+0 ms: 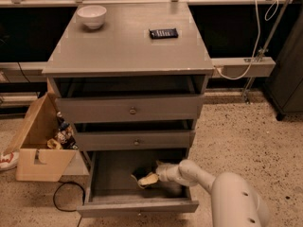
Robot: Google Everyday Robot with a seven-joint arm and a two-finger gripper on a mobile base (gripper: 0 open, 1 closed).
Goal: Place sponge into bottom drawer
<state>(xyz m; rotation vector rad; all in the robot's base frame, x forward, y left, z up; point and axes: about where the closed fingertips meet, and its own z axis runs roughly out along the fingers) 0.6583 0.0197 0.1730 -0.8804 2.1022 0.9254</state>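
Observation:
The bottom drawer (109,196) of the grey cabinet is pulled out and open. My gripper (154,176) reaches into it from the right, low over the drawer floor near its middle. The sponge (146,179), yellow foam with a dark top, is at the gripper's tip, just above or on the drawer floor. My white arm (208,183) runs from the lower right into the drawer.
A white bowl (92,16) and a flat black remote-like device (163,33) lie on the cabinet top (123,46). Two upper drawers (132,109) with knobs sit slightly open. A cardboard box (38,141) with items stands at the left, a black cable (64,197) beside it.

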